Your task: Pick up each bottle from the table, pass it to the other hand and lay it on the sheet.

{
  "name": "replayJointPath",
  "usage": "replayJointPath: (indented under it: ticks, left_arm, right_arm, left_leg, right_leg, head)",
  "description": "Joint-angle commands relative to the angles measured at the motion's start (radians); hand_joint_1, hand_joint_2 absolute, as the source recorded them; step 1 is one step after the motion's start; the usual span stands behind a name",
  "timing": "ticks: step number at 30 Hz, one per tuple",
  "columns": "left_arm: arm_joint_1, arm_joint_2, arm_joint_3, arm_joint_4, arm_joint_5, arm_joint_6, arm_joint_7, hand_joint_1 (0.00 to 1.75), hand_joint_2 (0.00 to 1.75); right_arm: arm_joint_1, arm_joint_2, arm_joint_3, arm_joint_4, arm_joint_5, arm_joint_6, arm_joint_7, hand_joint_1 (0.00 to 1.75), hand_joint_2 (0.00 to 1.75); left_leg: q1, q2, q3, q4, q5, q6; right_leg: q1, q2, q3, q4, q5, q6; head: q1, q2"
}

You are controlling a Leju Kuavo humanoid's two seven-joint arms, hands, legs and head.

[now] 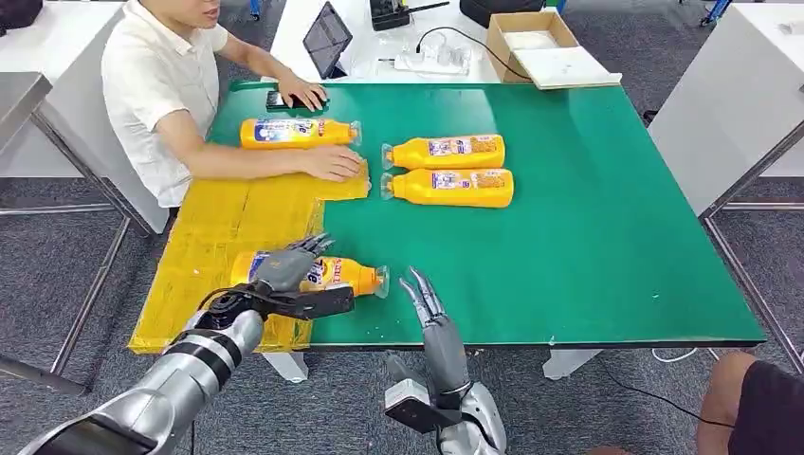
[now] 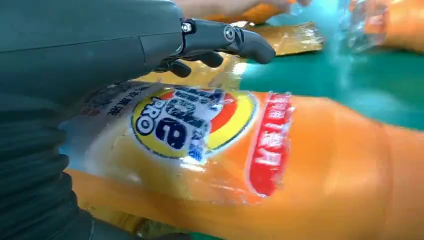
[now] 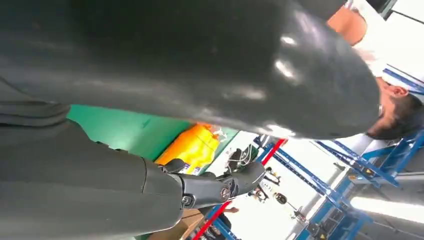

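Observation:
An orange bottle [image 1: 332, 274] [image 2: 280, 165] lies on its side at the near edge of the yellow sheet [image 1: 223, 227], its clear cap [image 1: 382, 281] out over the green table [image 1: 588, 237]. My left hand [image 1: 284, 271] [image 2: 100, 45] straddles its label end. The fingers [image 2: 235, 40] are stretched out above it and the thumb [image 1: 322, 303] lies along its near side, not clamped. My right hand [image 1: 431, 327] is open at the table's front edge, fingers straight, just right of the cap. Three more bottles lie farther back [image 1: 299, 132] [image 1: 446, 152] [image 1: 450, 187].
A person sits at the far left, one hand [image 1: 332, 163] resting on the sheet's far end, the other on a phone [image 1: 289, 98]. A tablet [image 1: 327, 38], power strip [image 1: 431, 59] and cardboard box [image 1: 536, 43] stand behind the table. Another person's knee [image 1: 749, 398] is at bottom right.

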State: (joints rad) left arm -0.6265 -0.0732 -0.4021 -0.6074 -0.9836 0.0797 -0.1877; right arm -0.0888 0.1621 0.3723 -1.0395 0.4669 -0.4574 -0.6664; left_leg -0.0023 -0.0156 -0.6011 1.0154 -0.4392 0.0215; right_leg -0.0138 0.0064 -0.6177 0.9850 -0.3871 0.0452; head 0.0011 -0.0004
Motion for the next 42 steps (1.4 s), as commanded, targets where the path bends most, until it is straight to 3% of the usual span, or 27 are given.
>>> replayJointPath:
  ticks: [1,6,8,12,20,26,37,39,41,42]
  left_arm:
    - [0.194,0.023,0.051,-0.328,0.318,-0.049,-0.106,0.00,1.75]
    - [0.229,0.036,0.057,-0.392,0.429,-0.073,-0.174,0.00,1.75]
    - [0.261,-0.003,0.120,-0.453,0.504,0.028,-0.211,0.00,1.75]
    - [0.263,-0.014,0.130,-0.495,0.536,0.080,-0.197,0.00,1.75]
    - [0.291,-0.058,0.201,-0.597,0.636,0.260,-0.312,0.00,1.75]
    - [0.363,-0.107,0.237,-0.705,0.954,0.088,-0.269,0.00,1.75]
    - [0.372,-0.097,0.225,-0.707,0.966,0.090,-0.272,0.00,1.75]
    - [0.396,-0.107,0.231,-0.713,1.053,0.062,-0.237,0.00,1.75]
    - [0.434,-0.099,0.214,-0.735,1.077,0.060,-0.226,0.00,1.75]
    - [0.452,-0.093,0.201,-0.744,1.078,0.058,-0.226,0.00,1.75]
  right_arm:
    - [-0.031,-0.033,0.021,0.048,-0.028,-0.028,-0.032,0.00,0.00]
    - [-0.036,-0.038,0.044,0.055,-0.044,-0.035,-0.032,0.00,0.00]
    - [-0.032,-0.037,0.049,0.060,-0.048,-0.042,-0.032,0.00,0.00]
    - [-0.028,-0.032,0.040,0.057,-0.038,-0.036,-0.032,0.00,0.00]
    - [-0.037,-0.015,0.037,0.076,-0.022,-0.028,-0.032,0.00,0.00]
    - [0.006,-0.006,-0.019,-0.040,-0.178,0.053,-0.032,0.00,0.00]
    - [0.020,-0.007,-0.033,-0.066,-0.178,0.066,-0.031,0.00,0.00]
    - [0.031,-0.003,-0.069,-0.098,-0.143,-0.015,-0.031,0.00,0.00]
    - [0.032,-0.033,-0.085,-0.129,-0.002,-0.148,0.031,0.00,0.00]
    - [0.027,-0.064,-0.093,-0.147,0.107,-0.227,0.070,0.00,1.75]
  left_leg:
    - [0.000,0.005,0.005,-0.002,-0.002,-0.001]
    - [0.001,0.004,0.001,-0.001,-0.002,-0.001]
    - [0.001,0.004,0.001,-0.001,-0.002,-0.001]
    - [0.001,0.003,0.000,0.000,-0.002,-0.001]
    - [0.001,0.003,0.001,0.000,-0.003,-0.001]
    - [0.001,0.003,0.001,0.000,-0.003,-0.001]
    - [0.000,0.002,-0.001,0.000,-0.002,-0.001]
    - [0.001,0.002,0.000,0.000,-0.002,-0.001]
    - [0.000,0.002,0.001,-0.001,-0.002,-0.001]
    - [0.000,0.003,0.003,-0.001,-0.003,-0.001]
  right_leg:
    - [0.001,0.003,0.004,-0.002,-0.001,-0.002]
    - [0.001,0.002,0.000,-0.001,-0.001,-0.001]
    - [0.001,0.002,0.000,-0.001,-0.001,-0.002]
    - [0.001,0.001,-0.001,0.000,-0.001,-0.002]
    - [0.002,0.001,0.000,0.000,-0.002,-0.002]
    - [0.001,0.001,0.000,0.000,-0.002,-0.002]
    - [0.001,0.000,-0.001,-0.001,-0.001,-0.002]
    - [0.001,0.000,-0.001,-0.001,-0.002,-0.002]
    - [0.001,0.000,-0.001,-0.001,-0.002,-0.002]
    - [0.001,0.000,0.001,-0.001,-0.003,-0.002]
  head:
    - [0.000,0.000]
    - [0.000,0.000]
    - [0.000,0.000]
    - [0.000,0.000]
    - [0.000,0.000]
    - [0.000,0.000]
    - [0.000,0.000]
    - [0.000,0.000]
    - [0.000,0.000]
    - [0.000,0.000]
